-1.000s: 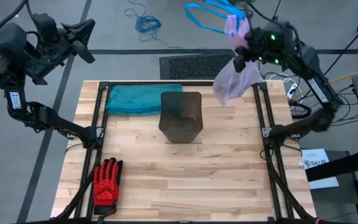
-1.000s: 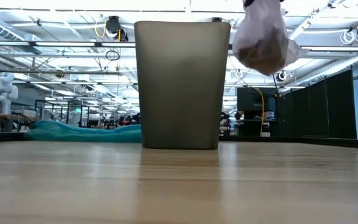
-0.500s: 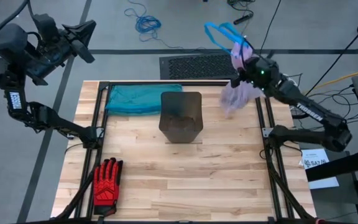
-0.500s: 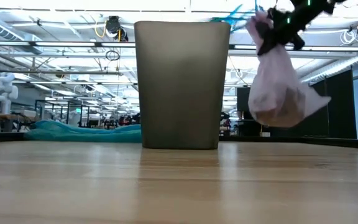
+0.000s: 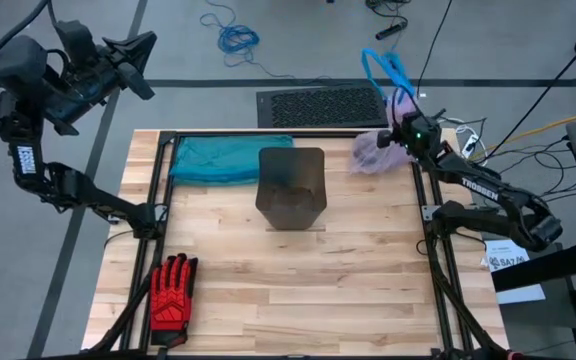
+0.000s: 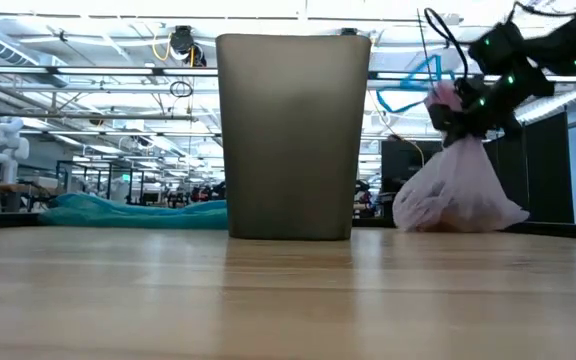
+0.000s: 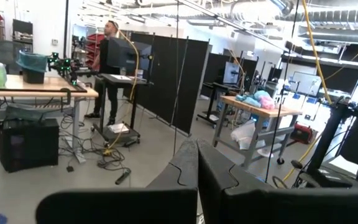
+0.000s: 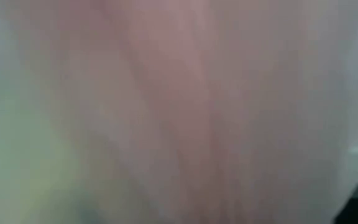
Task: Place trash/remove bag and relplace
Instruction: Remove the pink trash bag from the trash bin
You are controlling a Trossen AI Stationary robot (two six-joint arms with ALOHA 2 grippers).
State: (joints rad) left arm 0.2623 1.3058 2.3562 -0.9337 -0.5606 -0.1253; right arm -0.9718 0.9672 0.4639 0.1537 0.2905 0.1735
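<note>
Here the right gripper (image 5: pixel 405 137) sits over the far right corner of the table (image 5: pixel 298 280), its fingers clamped on the gathered neck of the bag (image 5: pixel 373 155). The pale pink liner hangs below the grip and its bulged bottom rests on the wood just right of the bin (image 5: pixel 291 187) — touching the tabletop, apart from the bin itself. In the low view the bag (image 6: pixel 458 195) slumps on the surface with the gripper (image 6: pixel 465 112) pinching its top, and light blue drawstring loops (image 6: pixel 408 88) stick up behind the grip. From above those loops (image 5: pixel 386 70) reach out past the table's far edge. The right wrist view is filled by pink plastic (image 8: pixel 179 112) pressed close to the lens; the trash cannot be made out through it.

The grey bin stands upright near the middle of the far half of the table, no liner showing at its rim. A teal bag (image 5: pixel 230 158) lies flat just left of it, along the far edge. A red-and-black glove (image 5: pixel 172 291) lies at the near left corner, well apart from everything else.

The left gripper (image 5: pixel 131 62) is raised off the table beyond its far left corner, fingers pressed together — its own camera shows the two dark fingers (image 7: pixel 219 180) meeting, with the room behind them.
</note>
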